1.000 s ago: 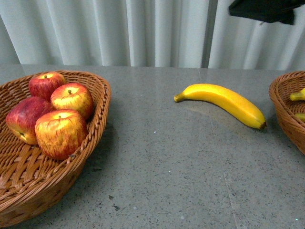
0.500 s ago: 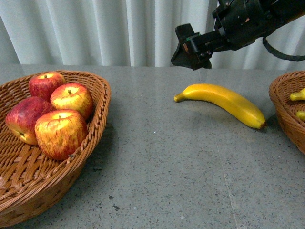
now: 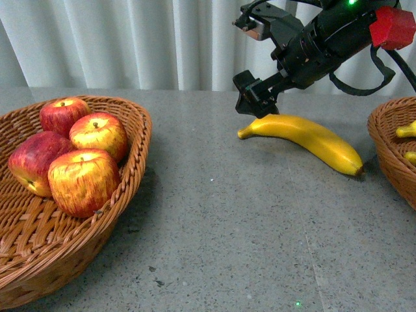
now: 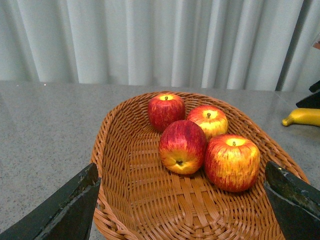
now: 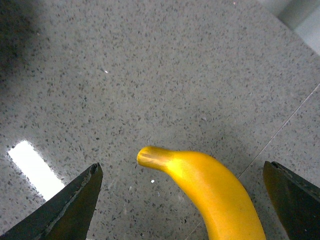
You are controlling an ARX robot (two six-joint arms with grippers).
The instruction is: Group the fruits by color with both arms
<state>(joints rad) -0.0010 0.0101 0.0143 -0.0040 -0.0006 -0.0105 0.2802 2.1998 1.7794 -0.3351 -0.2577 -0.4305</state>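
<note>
Cut off: right basket (image 3: pixel 385 140), its bananas (image 3: pixel 405 130) barely seen.
Right gripper (image 3: pixel 253 62): spread wide, empty, above lone banana (image 3: pixel 305 136) stem end.
Left gripper (image 4: pixel 181 172): spread wide, empty.

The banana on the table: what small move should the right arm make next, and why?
Probably lower the right pincer onto the banana before closing. Its jaws stand open above the stem end, which lies between them in the right wrist view, and the banana rests untouched on the table.

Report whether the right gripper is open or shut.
Open: the black right gripper has fingers spread wide, the long yellow banana showing between them, ungripped.
</note>
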